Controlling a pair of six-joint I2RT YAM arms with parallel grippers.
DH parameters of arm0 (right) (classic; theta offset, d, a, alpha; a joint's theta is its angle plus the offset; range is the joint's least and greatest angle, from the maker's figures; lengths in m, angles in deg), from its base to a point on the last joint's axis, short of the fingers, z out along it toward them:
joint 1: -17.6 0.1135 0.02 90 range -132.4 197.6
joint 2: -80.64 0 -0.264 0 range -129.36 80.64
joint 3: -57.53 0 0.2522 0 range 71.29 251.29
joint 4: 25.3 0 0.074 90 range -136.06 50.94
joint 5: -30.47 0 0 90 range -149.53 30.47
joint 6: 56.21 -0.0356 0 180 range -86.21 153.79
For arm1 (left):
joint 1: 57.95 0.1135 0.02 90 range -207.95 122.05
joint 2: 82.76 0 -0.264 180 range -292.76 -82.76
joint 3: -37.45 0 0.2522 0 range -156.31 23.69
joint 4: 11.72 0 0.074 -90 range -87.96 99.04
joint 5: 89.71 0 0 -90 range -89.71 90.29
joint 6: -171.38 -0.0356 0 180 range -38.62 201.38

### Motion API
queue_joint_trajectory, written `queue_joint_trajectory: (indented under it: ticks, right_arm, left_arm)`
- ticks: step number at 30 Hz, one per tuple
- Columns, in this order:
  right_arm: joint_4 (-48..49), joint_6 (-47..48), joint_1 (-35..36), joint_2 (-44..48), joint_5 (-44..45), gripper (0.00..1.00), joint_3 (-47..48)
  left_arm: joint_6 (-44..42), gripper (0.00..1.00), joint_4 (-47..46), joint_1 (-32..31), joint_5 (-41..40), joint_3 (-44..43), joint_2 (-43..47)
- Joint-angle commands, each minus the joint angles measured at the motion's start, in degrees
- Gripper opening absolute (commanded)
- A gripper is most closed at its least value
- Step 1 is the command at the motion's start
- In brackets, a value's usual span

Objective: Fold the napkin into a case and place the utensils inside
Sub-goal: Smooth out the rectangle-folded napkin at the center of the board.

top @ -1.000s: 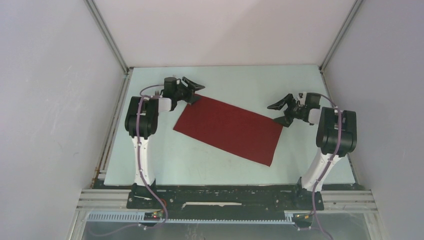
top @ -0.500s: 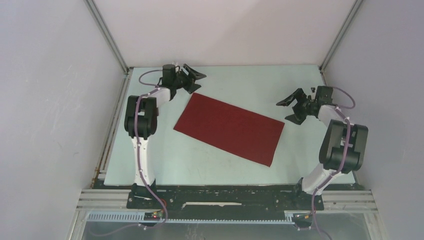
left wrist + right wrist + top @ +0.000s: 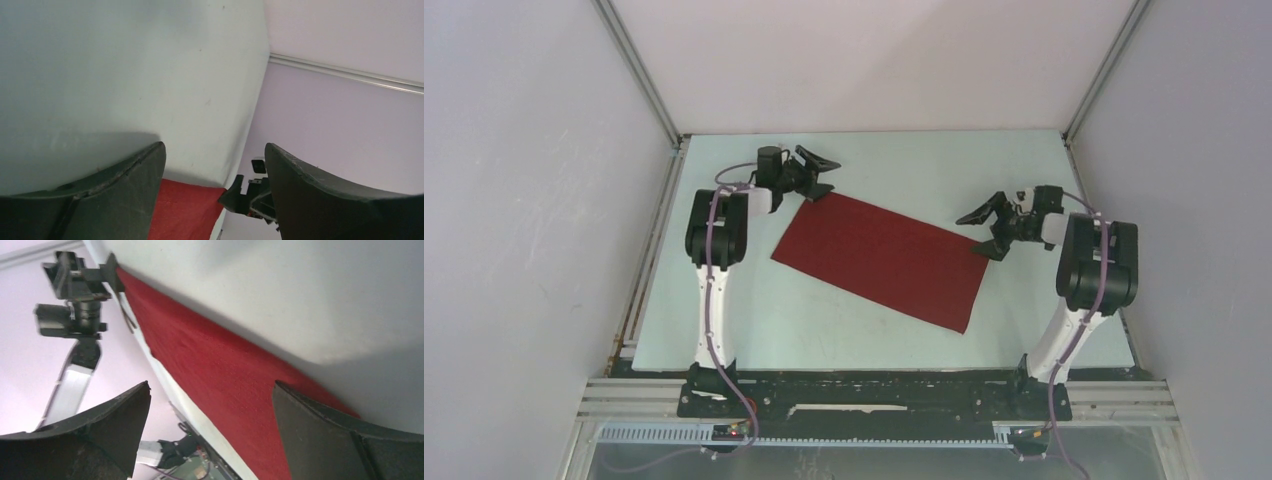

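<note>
The napkin [image 3: 884, 258] is a dark red cloth lying flat as a slanted rectangle in the middle of the table; no case shows. My left gripper [image 3: 822, 172] hovers open just beyond its far left corner, nothing between its fingers [image 3: 125, 190]. The left wrist view shows a red corner of the napkin [image 3: 185, 210] low between them. My right gripper [image 3: 982, 232] stands open at the napkin's right far corner, and the napkin [image 3: 225, 370] runs between its fingers [image 3: 320, 430] without being pinched. The utensils are out of view.
The pale green table [image 3: 924, 165] is enclosed by white walls with metal rails at the back corners. Both arm bases sit on the black bar [image 3: 874, 385] at the near edge. The left arm [image 3: 75, 280] shows in the right wrist view.
Both grippers pulled away from the napkin's corners, the left to the back and the right outward, then came back near them. The left has opened a little wider. The napkin has not moved.
</note>
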Motion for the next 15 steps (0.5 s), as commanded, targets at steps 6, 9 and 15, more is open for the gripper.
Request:
queue_joint_trajectory:
  ticks: [6, 9, 15]
  right_arm:
    - [-1.2, 1.0, -8.1, 3.1, 3.9, 1.0, -4.8]
    - [-5.0, 2.9, -8.5, 7.4, 8.8, 1.0, -3.9]
    - [-9.3, 4.4, 0.6, 14.4, 12.1, 1.0, 2.5]
  left_arm:
    - [-3.3, 0.84, 4.4, 3.4, -1.7, -3.7, -2.0]
    - [-10.5, 0.84, 13.6, 3.7, -1.8, -9.8, -1.5]
    - [-18.0, 0.84, 22.3, -0.4, -0.3, -13.7, 6.5]
